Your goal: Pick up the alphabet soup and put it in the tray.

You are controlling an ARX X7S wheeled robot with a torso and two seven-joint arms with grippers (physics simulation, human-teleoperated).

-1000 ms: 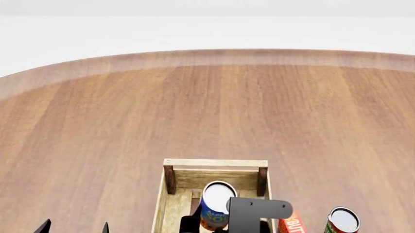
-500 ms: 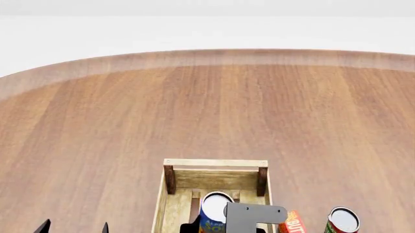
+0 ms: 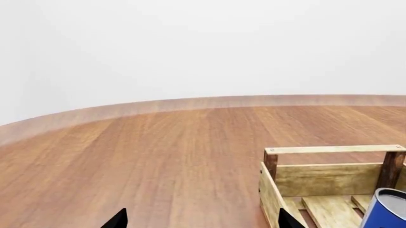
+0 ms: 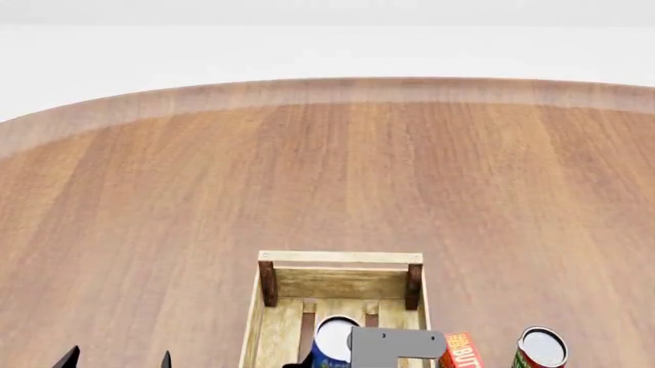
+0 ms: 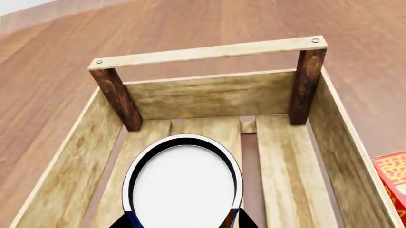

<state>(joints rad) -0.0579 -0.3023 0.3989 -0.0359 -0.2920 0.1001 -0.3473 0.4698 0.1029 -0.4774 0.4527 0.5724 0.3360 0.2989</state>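
Right pincer [image 5: 184, 223] grasping the alphabet soup [image 5: 184, 187], a small cylindrical can with a silver-white top and blue label, inside the tray [image 5: 209, 51], a large rectangular crate of light wooden slats with darker corner posts. The crate stands near the table [image 4: 153, 199] edge closest to me.

Progress, as I judge it: the pick-up is done and the can is already within the crate walls, over the slatted floor and on the near side of the far end rail. In the right wrist view the dark fingertips [image 5: 125, 221] flank the can's lower rim, so I read the pincer as clenched on it. What remains is to lower the can to the slats, if it is not yet resting there, then let go and lift my arm clear. I cannot tell whether the base touches the floor; it is hidden.

Orientation: the can's long axis runs roughly vertical, with the silver top facing up toward the wrist camera. The head view shows the same round top [image 4: 336, 336] beside the grey wrist bracket [image 4: 397, 346].

Left pincer [image 3: 199, 219]: only two dark fingertips [image 3: 116, 219] show, set well apart with nothing between them, so I take it as released; it hangs over bare table beside the crate.
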